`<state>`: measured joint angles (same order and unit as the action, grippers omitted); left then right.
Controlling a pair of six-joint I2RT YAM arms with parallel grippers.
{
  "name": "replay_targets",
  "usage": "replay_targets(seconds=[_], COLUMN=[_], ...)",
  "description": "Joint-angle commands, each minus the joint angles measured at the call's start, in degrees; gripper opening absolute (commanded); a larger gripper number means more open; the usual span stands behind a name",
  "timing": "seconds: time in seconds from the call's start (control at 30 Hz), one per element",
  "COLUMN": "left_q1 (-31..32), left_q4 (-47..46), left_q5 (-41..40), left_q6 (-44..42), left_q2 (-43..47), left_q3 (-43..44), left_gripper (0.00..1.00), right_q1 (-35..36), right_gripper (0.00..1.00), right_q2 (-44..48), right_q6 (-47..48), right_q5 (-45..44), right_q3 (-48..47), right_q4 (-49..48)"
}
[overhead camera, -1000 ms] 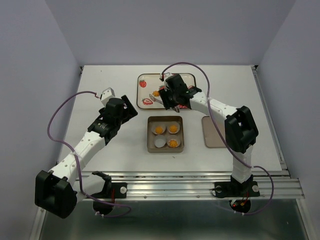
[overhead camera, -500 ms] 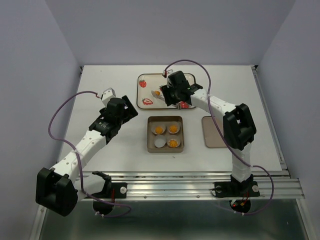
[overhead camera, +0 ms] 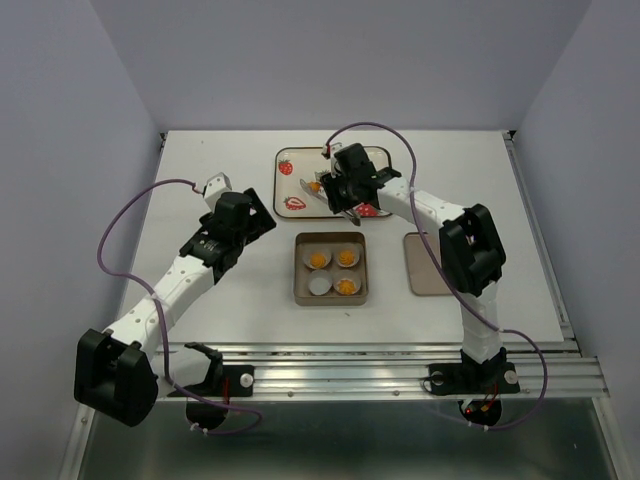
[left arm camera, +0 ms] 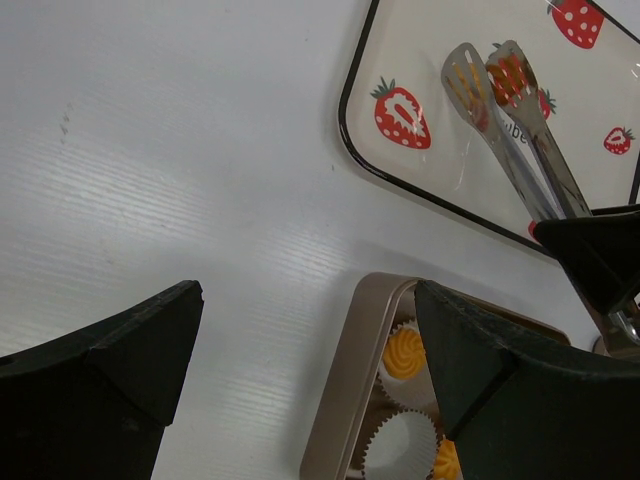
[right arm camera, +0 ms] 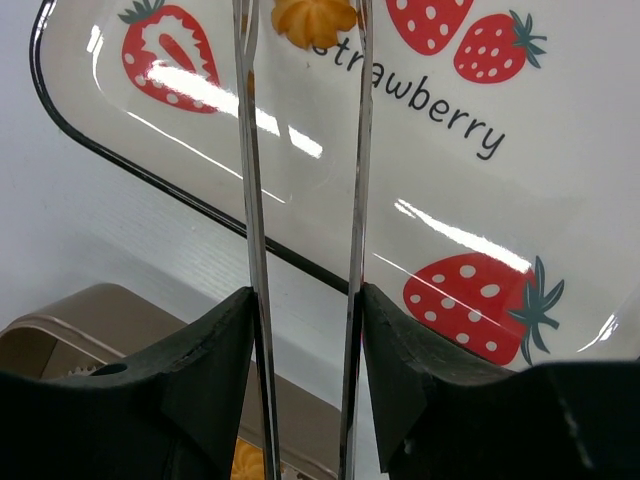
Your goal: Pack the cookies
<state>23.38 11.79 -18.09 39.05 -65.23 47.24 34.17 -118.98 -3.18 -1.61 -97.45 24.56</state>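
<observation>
**Three cookies in the tin, a fourth on the tray**

Left of the tin (overhead camera: 330,299), the left gripper (overhead camera: 237,216) hangs over the table (overhead camera: 200,160), jaws spread wide and holding nothing. The tin carries four paper cups. Three hold cookies (overhead camera: 318,259), and the near-left cup (overhead camera: 320,286) has none. A flat lid (overhead camera: 425,263) lies just right of the tin. Beyond the tin, the right gripper (right arm camera: 305,295) pinches a pair of tongs (right arm camera: 250,200) (one jaw pressed against each arm). The fourth cookie (right arm camera: 313,18) sits between the tong arms on the strawberry tray (right arm camera: 450,230); whether the tongs touch it, I cannot tell.
</observation>
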Motion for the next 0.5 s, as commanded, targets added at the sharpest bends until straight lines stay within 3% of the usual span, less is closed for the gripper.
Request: replay_targets(seconds=[0.0,0.47], left_q1=[-0.35,-0.35], left_q4=[-1.86,-1.77], left_q5=[-1.43,-1.07], left_q6=[-0.2,0.85], left_q2=[0.02,0.63], left_q3=[2.41,2.33], left_gripper=[0.99,0.99], right_q1=[-0.25,-0.25], right_gripper=[0.5,0.38], right_q2=[0.68,3.05], right_q6=[0.9,0.72], right_q5=[0.38,0.2], right_q3=[-3.01,-3.01], right_q4=[-0.65,-0.39])
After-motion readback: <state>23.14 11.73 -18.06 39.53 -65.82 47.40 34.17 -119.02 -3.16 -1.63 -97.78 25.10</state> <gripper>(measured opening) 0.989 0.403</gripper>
